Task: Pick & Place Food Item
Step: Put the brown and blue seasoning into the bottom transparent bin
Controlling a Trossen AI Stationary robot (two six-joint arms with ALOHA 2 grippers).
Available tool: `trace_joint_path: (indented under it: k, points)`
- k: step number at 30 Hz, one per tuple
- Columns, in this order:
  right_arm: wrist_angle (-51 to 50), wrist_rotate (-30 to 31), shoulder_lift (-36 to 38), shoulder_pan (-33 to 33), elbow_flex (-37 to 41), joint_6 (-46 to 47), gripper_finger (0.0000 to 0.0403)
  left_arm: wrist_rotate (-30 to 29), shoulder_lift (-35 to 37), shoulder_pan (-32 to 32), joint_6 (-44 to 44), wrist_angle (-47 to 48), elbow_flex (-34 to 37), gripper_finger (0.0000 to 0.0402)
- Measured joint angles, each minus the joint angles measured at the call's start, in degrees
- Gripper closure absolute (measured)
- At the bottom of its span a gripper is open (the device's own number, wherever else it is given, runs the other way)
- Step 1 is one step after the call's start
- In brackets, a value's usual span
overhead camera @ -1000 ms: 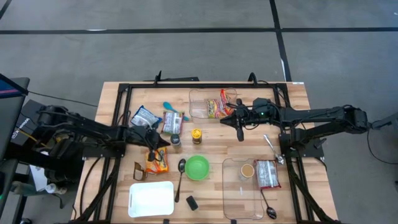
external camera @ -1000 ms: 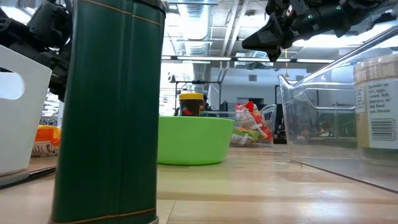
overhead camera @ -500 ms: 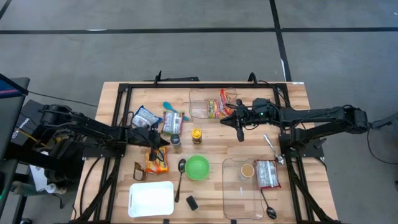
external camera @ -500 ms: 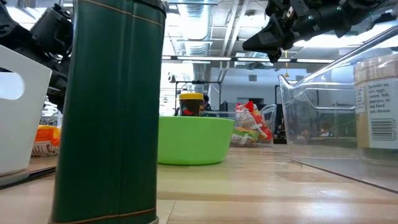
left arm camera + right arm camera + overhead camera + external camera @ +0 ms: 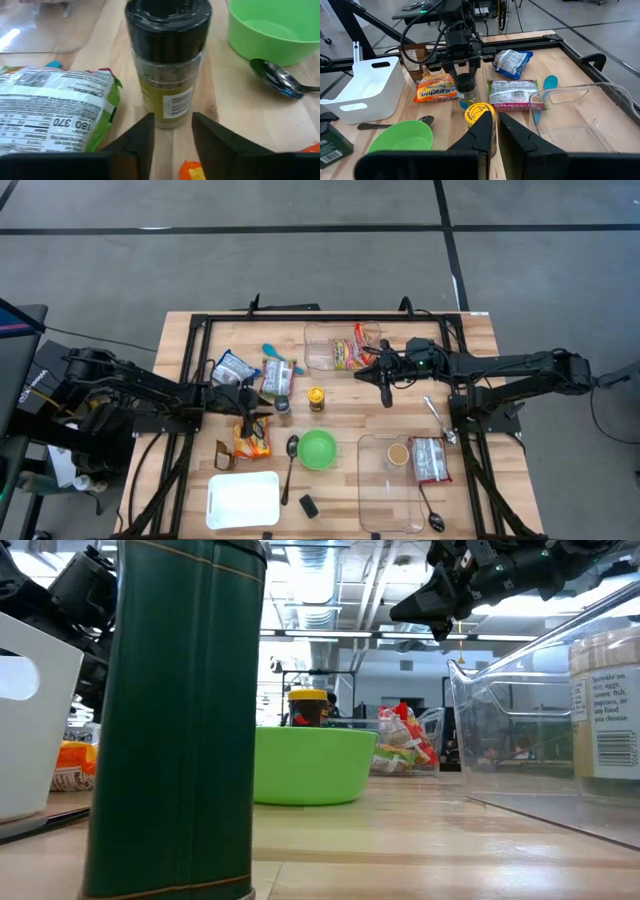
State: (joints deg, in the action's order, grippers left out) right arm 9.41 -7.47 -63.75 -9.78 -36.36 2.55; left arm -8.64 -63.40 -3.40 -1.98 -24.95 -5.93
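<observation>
My left gripper [image 5: 172, 132] stands open and low over the table's left middle [image 5: 260, 410], with nothing between its fingers. Just beyond its fingertips a black-lidded spice jar [image 5: 167, 65] stands upright on the wood. Beside the fingers lies an orange ramen packet [image 5: 252, 438], and a green snack packet [image 5: 55, 120] lies next to the jar. A yellow-lidded jar [image 5: 316, 398] stands to the jar's right. My right gripper [image 5: 497, 125] hangs shut and empty above the table [image 5: 362, 366], beside a clear far container [image 5: 330, 350] holding a red packet [image 5: 345, 352].
A green bowl [image 5: 317, 448] with a spoon [image 5: 290, 465] beside it, a white bin [image 5: 243, 500] and a dark green box [image 5: 180, 710] stand near the front. A clear container [image 5: 400, 480] at the near right holds a jar and has a packet beside it. A blue-white packet [image 5: 233, 368] lies far left.
My left gripper has tipped a little downward and its fingers have parted. It stays in place by the spice jar. The jar and packets have kept still.
</observation>
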Motion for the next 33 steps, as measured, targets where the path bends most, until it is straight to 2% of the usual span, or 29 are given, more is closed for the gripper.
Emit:
trace_joint_path:
  k: [6,13,24,33]
  points:
    - [0.0,0.0,0.0,0.0,0.0,0.0,0.0379,-0.1,0.0,0.0,0.0,-0.8,0.0,0.0209]
    - [0.0,0.0,0.0,0.0,0.0,0.0,0.0379,-0.1,-0.6,0.0,0.0,-2.7,0.0,0.0173]
    - [0.0,0.0,0.0,0.0,0.0,0.0,0.0379,-0.1,-12.8,0.0,0.1,-14.8,-0.1,0.0164]
    - [0.0,0.0,0.0,0.0,0.0,0.0,0.0379,-0.1,-22.6,0.0,0.2,-15.7,-6.2,0.0164]
